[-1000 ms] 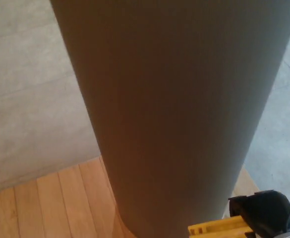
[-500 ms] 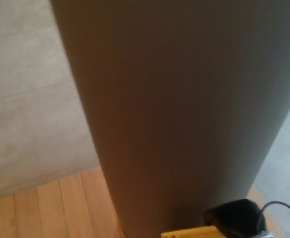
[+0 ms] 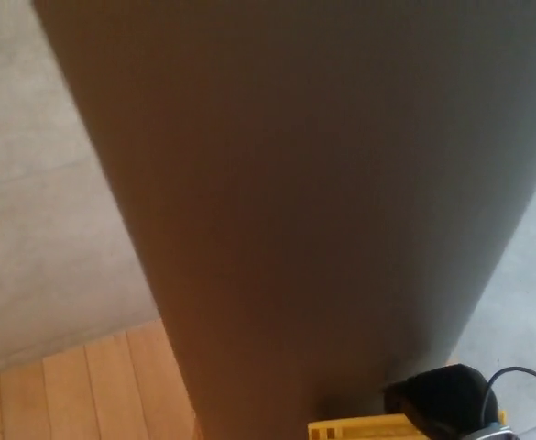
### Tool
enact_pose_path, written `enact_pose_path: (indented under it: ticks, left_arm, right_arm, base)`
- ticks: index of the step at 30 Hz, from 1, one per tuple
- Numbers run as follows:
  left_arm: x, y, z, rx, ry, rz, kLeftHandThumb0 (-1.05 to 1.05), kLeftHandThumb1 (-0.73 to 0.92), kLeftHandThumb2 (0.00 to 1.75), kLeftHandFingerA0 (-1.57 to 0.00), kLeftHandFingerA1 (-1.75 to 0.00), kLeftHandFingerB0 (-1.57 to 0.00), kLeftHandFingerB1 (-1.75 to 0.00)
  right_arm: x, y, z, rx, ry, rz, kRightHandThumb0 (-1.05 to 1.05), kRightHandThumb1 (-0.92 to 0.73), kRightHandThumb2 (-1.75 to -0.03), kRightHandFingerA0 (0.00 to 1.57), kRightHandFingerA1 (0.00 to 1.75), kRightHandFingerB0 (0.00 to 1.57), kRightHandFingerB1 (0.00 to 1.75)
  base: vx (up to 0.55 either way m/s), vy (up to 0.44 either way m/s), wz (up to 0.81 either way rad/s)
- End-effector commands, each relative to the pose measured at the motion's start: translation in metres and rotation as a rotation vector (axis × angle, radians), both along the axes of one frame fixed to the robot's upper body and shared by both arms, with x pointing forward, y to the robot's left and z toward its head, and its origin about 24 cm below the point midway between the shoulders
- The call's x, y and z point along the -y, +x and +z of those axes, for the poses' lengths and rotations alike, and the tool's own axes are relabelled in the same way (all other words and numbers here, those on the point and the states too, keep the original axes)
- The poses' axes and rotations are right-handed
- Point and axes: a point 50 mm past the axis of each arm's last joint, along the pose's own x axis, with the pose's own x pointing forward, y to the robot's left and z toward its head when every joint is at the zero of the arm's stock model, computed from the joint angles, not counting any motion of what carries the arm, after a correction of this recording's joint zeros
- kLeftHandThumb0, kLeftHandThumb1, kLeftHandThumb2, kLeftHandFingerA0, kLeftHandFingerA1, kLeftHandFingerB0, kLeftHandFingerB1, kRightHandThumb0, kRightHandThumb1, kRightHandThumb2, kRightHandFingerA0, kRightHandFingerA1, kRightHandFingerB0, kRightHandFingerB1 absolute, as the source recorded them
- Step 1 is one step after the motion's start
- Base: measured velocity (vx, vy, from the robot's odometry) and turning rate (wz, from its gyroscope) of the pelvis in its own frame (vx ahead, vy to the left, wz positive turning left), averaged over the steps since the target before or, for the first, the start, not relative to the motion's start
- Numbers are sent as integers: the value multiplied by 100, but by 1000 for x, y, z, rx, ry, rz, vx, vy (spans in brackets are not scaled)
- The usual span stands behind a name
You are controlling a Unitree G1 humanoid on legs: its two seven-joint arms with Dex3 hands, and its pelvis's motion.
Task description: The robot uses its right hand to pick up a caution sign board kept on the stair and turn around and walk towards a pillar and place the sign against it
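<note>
Head view: right hand grasping yellow caution sign at pillar base.

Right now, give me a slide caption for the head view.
Robot's right hand holds the yellow sign at the foot of a wide grey pillar, wood floor alongside.

I see the pillar as smooth and matt, grey-brown, with no seams showing. At 7 o'clock the floor is wood planking, light, with a soft satin sheen. At 9 o'clock the wall looks like pale concrete, matt, faintly mottled. At 5 o'clock the sign reads as yellow moulded plastic; the right hand over it is black and matt.
</note>
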Motion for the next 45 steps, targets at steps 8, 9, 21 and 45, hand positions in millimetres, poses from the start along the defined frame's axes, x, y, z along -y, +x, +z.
enact_pose_path:
  ticks: [8, 9, 21, 45]
  left_arm:
    - [-7, 13, 16, 141, 78, -42, 0, 46, 114, -139, -126, -121, -114]
    - [-9, 15, 18, 155, 84, -45, 1, 46, 114, -139, -127, -121, -115]
    - [-16, 14, 20, 146, 105, -38, -1, 45, 110, -140, -127, -117, -113]
    - [-11, 27, 24, 193, 115, -42, -2, 50, 112, -141, -128, -124, -118]
  right_arm:
    - [-18, 3, 1, -81, 51, 60, -29, -60, -60, 85, 166, 79, 92]
    - [-36, -3, -4, -167, 105, 63, -25, -60, -67, 84, 146, 79, 97]
    - [-33, -8, -11, -197, 114, -10, -25, -71, -68, 89, 167, 71, 140]
    - [-32, -2, -16, -375, -175, -68, -28, -70, -64, 21, 89, 7, 46]
  base:
    - [15, 64, 3]
    - [0, 0, 0]
    - [0, 0, 0]
    - [0, 0, 0]
